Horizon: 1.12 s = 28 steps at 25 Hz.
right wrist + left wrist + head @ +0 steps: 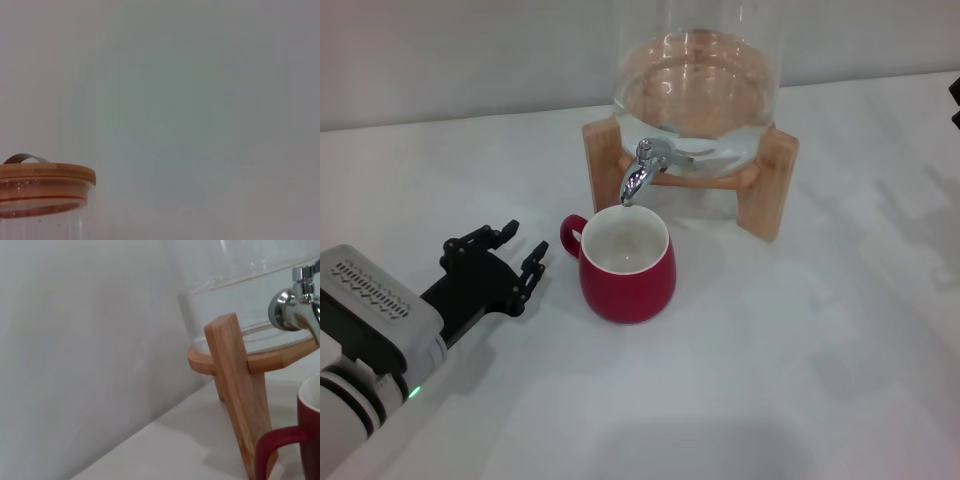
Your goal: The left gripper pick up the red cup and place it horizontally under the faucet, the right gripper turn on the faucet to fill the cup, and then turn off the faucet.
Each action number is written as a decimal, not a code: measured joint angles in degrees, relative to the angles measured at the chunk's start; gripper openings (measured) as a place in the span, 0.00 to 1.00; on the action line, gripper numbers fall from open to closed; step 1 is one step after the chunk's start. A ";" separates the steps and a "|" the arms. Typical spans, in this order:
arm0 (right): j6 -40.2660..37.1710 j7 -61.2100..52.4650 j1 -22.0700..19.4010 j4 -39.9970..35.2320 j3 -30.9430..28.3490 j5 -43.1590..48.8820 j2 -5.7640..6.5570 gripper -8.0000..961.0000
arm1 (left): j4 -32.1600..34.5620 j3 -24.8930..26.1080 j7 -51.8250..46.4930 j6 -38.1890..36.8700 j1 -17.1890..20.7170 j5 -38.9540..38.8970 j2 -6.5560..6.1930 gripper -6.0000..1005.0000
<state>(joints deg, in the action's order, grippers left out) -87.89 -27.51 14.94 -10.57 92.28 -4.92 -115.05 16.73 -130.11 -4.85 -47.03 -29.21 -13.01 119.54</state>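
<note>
The left gripper [505, 262] sits on the handle side of the red cup [627, 268], fingers spread apart and holding nothing, with a clear gap between its fingertips and the cup's little loop handle. The cup itself is upright on the white table [800, 380], mouth up, parked right in front of the wooden stand [765, 180] with the faucet [642, 172] spout hanging just over its rim on the dispenser side. So placement looks done to me, and the left arm seems finished with it. What matters now is the faucet lever: it's above the cup and on the far side of it from the left gripper, so the reach belongs to the right arm. The right gripper only shows as a dark sliver at the edge of the head view [955, 102], well off from the cup on the opposite side, can't tell if it's open or closed. Its wrist camera just catches the dispenser's wooden lid [45, 174], so it's apparently up high.
</note>
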 joint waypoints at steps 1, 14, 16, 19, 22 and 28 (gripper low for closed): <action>0.00 0.00 0.00 0.01 0.00 0.00 0.00 0.83 | 0.00 0.00 0.00 0.00 0.00 0.00 0.00 0.42; 0.10 -0.02 0.01 0.03 0.00 0.00 0.03 0.83 | 0.06 4.18 1.49 -2.54 1.58 -0.14 -0.05 0.42; 0.10 -0.03 0.02 0.03 0.00 0.00 0.06 0.83 | 0.06 5.31 1.87 -2.75 1.91 -0.18 -0.10 0.42; 0.10 -0.04 0.08 0.03 0.00 0.00 0.08 0.83 | 0.01 7.41 2.74 -3.55 2.50 -0.19 -0.12 0.42; 0.10 -0.05 0.09 0.01 0.00 0.00 0.09 0.83 | 0.00 9.53 3.24 -5.14 3.21 -0.39 -0.10 0.42; 0.17 -0.08 0.27 -0.07 -0.20 -0.06 0.09 0.83 | -0.33 14.08 3.28 -9.95 4.45 -0.98 -0.29 0.42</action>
<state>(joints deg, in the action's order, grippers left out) -87.73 -27.59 15.21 -10.64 92.08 -4.99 -114.96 16.39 -116.03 -1.57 -56.99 -24.76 -13.99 119.25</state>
